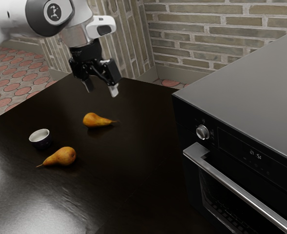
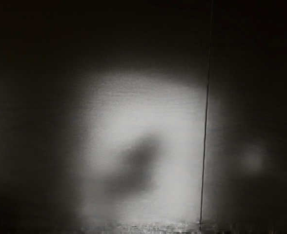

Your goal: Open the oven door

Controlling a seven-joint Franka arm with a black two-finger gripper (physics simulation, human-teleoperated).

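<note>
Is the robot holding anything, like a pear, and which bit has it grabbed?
Nothing is held. The gripper is open and empty above the table, and both pears lie on the table.

Bowl and pears on the table; oven, exterior view's right, probably beside it.

Beneath my claw, I am seeing a dark, glossy table: one yellow-orange pear is lying nearest me, while a second pear and a small white-lined bowl are resting farther off, near each other.
</note>
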